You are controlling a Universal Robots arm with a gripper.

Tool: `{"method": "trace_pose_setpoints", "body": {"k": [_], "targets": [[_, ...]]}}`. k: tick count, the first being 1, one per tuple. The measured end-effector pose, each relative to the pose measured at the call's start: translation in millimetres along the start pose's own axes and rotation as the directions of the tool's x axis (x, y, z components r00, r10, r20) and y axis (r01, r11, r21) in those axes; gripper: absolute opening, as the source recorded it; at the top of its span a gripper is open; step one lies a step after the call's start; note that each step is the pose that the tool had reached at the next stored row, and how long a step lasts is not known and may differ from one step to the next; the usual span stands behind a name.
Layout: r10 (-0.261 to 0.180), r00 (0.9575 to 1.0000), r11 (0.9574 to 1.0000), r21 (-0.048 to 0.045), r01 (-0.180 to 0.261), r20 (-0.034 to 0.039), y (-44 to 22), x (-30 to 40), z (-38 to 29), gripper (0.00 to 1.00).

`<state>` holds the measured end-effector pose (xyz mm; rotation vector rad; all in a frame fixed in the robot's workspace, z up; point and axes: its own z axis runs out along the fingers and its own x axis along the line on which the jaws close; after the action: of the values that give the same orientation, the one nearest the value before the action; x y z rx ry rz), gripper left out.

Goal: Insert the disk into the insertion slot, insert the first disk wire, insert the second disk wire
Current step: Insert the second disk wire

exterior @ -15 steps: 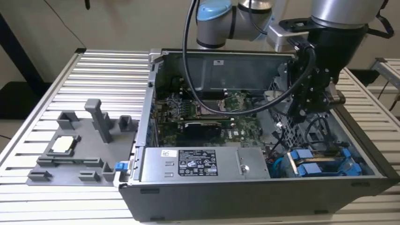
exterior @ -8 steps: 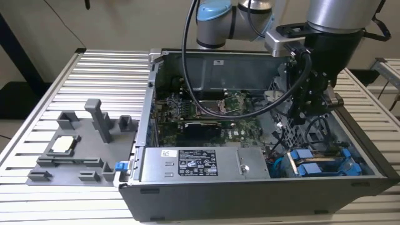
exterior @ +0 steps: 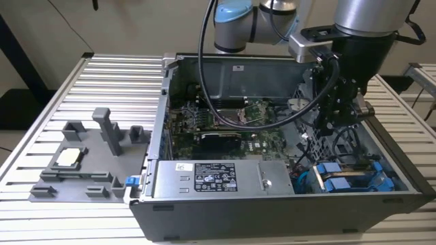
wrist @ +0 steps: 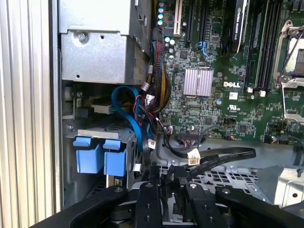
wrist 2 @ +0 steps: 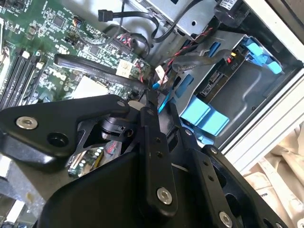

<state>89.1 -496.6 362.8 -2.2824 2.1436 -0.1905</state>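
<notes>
Closest to me stands the open case (exterior: pixel 272 217) on a slatted table (exterior: pixel 116 81). At the exterior view's left, a grey fixture (exterior: pixel 89 158) sits on the table beside the case. Inside, a labelled power supply (exterior: pixel 218 178) lies along the near wall, with the motherboard (exterior: pixel 225 127) behind it. Toward that view's right the gripper (exterior: pixel 337 125) hangs low by the perforated cage (exterior: pixel 310 145), part open at the end of a flat black wire (wrist: pixel 223 156). Rightmost, one blue-framed disk lies in the slot (wrist 2: pixel 251 97).
</notes>
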Motion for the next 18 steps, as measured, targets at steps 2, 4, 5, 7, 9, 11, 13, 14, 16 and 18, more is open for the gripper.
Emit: {"method": "trace_pose_setpoints", "body": {"k": [2, 4, 5, 7, 9, 11, 13, 14, 16, 18], "targets": [[0.000, 1.0000, 1.0000, 0.0000, 0.000, 0.0000, 0.0, 0.0, 0.0, 0.25], [0.000, 1.0000, 1.0000, 0.0000, 0.000, 0.0000, 0.1, 0.0, 0.0, 0.18], [0.000, 1.0000, 1.0000, 0.0000, 0.000, 0.0000, 0.1, 0.0, 0.0, 0.18], [0.000, 1.0000, 1.0000, 0.0000, 0.000, 0.0000, 0.1, 0.0, 0.0, 0.11], [0.000, 1.0000, 1.0000, 0.0000, 0.000, 0.0000, 0.1, 0.0, 0.0, 0.11], [0.000, 1.0000, 1.0000, 0.0000, 0.000, -0.0003, 0.1, -0.4, 0.0, 0.11], [0.000, 1.0000, 1.0000, -0.0001, 0.000, -0.0013, 0.1, -1.1, -0.1, 0.11], [0.000, 1.0000, 1.0000, -0.0001, 0.000, -0.0017, 0.1, -1.3, -0.1, 0.11], [0.000, 1.0000, 1.0000, -0.0001, 0.000, -0.0016, 0.0, -1.4, -0.1, 0.11], [0.000, 1.0000, 1.0000, -0.0001, 0.000, -0.0016, 0.0, -1.6, -0.1, 0.11]]}}
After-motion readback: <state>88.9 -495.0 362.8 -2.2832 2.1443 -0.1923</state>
